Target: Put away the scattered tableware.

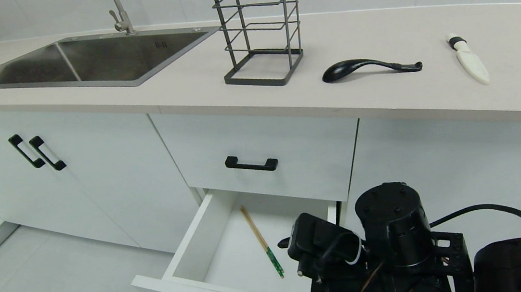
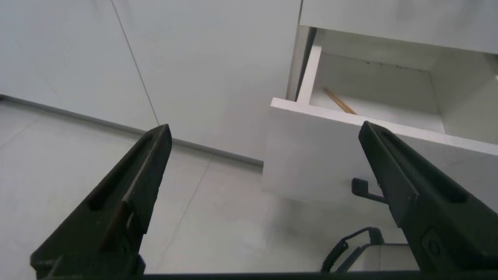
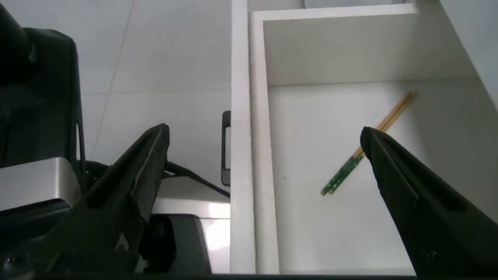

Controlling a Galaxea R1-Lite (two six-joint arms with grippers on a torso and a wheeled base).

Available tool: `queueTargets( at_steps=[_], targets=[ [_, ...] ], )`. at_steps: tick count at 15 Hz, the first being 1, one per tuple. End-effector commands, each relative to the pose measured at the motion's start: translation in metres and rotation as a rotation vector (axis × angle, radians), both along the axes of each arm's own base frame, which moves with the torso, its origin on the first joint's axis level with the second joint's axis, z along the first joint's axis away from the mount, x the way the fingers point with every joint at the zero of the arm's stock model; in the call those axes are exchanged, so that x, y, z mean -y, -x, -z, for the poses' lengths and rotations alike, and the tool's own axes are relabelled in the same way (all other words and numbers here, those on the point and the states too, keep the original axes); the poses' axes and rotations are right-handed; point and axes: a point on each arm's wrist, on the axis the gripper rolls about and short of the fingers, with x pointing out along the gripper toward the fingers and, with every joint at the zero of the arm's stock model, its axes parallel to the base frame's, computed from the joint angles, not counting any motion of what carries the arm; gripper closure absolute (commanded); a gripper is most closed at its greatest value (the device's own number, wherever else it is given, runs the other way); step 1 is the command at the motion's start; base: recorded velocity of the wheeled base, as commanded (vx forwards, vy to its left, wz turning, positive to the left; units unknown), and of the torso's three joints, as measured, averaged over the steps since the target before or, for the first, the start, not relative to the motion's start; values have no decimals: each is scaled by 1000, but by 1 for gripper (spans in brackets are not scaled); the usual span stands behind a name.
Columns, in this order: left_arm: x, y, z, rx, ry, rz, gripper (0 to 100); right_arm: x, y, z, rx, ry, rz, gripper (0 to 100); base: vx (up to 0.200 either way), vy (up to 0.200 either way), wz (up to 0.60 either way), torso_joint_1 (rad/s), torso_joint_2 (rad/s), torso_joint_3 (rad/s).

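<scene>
A pair of wooden chopsticks (image 1: 262, 241) with green tips lies inside the open lower drawer (image 1: 187, 236). On the countertop (image 1: 374, 27) lie a black spoon (image 1: 363, 67) and a white knife (image 1: 468, 60) with a black band. My right gripper (image 3: 264, 134) hangs open above the drawer's front wall (image 3: 241, 155), with the chopsticks (image 3: 366, 148) beside it and nothing between its fingers. My left gripper (image 2: 263, 132) is open and empty, low in front of the drawer (image 2: 350, 148), where the chopsticks (image 2: 336, 98) peek over the rim.
A black wire rack (image 1: 260, 25) stands on the counter left of the spoon. A steel sink (image 1: 87, 60) with a tap is at the far left. The upper drawer (image 1: 261, 150) is closed. Cupboard doors (image 1: 75, 175) and bare floor (image 1: 38, 285) lie left of the open drawer.
</scene>
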Motion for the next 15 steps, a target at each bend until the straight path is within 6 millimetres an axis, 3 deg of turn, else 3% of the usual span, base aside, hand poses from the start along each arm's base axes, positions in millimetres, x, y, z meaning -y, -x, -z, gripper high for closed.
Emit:
queueTargets(
  at_steps=[1, 9, 13, 15],
  targets=[
    [0, 0, 0, 0, 1, -1, 0, -3, -1, -5, 3, -4, -5, 0, 0, 0, 0, 0, 0, 0],
    [0, 0, 0, 0, 1, -1, 0, -21, -1, -35, -17, 32, -34, 0, 0, 0, 0, 223, -403, -173],
    [0, 0, 0, 0, 0, -1, 0, -25, -1, -40, -34, 59, -41, 0, 0, 0, 0, 123, -484, -222],
    [0, 0, 0, 0, 1, -1, 0, -25, -1, -40, -38, 63, -42, 0, 0, 0, 0, 383, -495, -224]
  ],
)
